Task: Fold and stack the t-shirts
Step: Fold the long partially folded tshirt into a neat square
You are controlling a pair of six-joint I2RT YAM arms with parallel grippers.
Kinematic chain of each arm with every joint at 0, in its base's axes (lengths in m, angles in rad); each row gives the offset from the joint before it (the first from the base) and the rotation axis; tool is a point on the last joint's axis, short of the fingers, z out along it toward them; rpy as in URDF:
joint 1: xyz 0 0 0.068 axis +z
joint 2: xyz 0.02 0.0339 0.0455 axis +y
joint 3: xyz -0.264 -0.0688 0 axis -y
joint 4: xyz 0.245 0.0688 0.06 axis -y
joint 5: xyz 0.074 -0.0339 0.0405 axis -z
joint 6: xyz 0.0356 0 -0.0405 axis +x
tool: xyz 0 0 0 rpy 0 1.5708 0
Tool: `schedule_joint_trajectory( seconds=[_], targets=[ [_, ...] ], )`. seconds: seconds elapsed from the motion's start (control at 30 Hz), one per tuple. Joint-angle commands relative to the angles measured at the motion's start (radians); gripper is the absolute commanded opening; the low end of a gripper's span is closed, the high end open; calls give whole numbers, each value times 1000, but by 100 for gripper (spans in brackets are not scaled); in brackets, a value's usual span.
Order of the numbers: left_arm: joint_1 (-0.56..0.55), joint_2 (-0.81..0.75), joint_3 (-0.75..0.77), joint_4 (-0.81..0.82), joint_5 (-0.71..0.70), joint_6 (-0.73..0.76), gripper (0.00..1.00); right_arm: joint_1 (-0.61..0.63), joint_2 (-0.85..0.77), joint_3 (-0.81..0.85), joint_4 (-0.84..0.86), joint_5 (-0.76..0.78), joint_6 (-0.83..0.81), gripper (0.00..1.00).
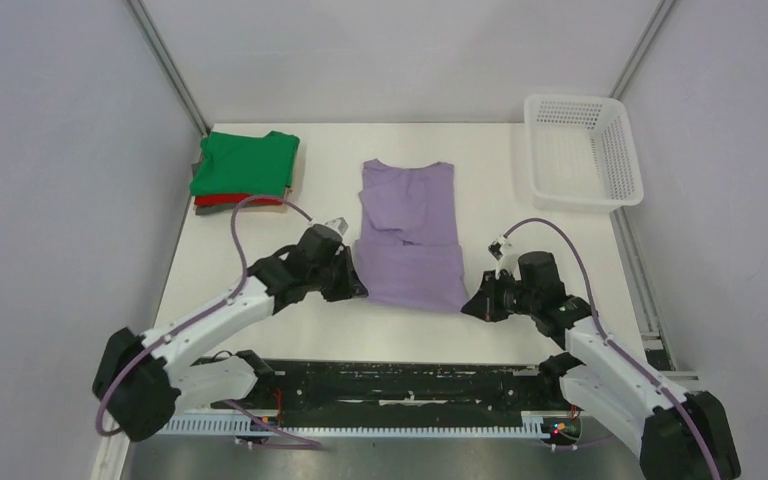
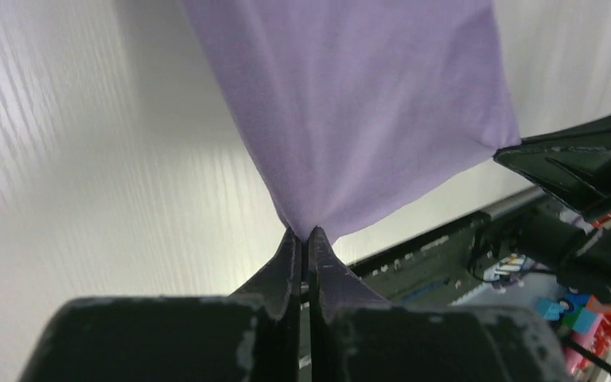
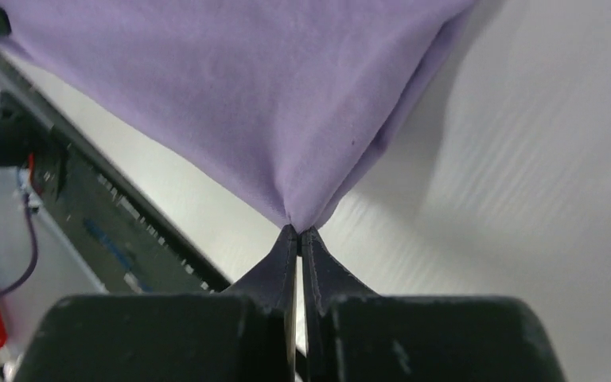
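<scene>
"While the white table [image 1: 420,335] takes most of the top view, what lies on it?"

"The lilac t-shirt [image 1: 410,235] lies in the middle of the table, partly folded, with some wrinkles across its middle. Its narrow end points away from the arms, and its near edge runs between the two grippers."

"And what is around it?"

"The white mesh basket [image 1: 622,160] stands at the far right corner, well apart from the lilac t-shirt. At the far left lies a folded stack. The green t-shirt [image 1: 243,163] is on top, and the red t-shirt [image 1: 222,200] is under it with only its near edge showing."

"How do the grippers stand?"

"The left gripper [image 2: 304,235] is clenched on the near left corner of the lilac t-shirt. In the left wrist view its fingers [image 2: 282,267] meet, and the cloth is pinched at their tips and spreads away from them. The right gripper [image 3: 299,232] grasps the near right corner in the same way. Its fingers [image 3: 322,267] are pressed together on the fabric, and the cloth fans out above the table."
</scene>
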State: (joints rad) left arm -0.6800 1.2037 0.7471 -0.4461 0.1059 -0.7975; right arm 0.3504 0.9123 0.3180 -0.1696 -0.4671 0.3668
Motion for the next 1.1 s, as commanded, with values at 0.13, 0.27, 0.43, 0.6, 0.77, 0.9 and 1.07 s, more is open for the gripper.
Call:
schedule_joint_trajectory(
  seconds=[0.13,0.27,0.43,0.6,0.77,0.9,1.07],
  targets=[
    [-49,-375,-62,-237,47,-20,2,26,-258,68,-302,-328,-80,0],
    [-49,-472,-29,-276,52,-25,2,27,-290,100,-258,-408,-50,0],
    [-49,-472,4,-280,-102,-42,2,27,-259,103,-128,-271,21,0],
    [-31,-358,47,-188,-170,-16,2,27,-193,141,-19,-147,61,0],
    [57,-235,125,-131,-164,52,2,24,-89,246,30,-42,68,0],
    [156,-143,159,-45,-80,93,2,15,6,306,67,-19,69,0],
    [250,-3,236,29,21,133,2,-7,134,388,111,-22,55,0]
  ],
)
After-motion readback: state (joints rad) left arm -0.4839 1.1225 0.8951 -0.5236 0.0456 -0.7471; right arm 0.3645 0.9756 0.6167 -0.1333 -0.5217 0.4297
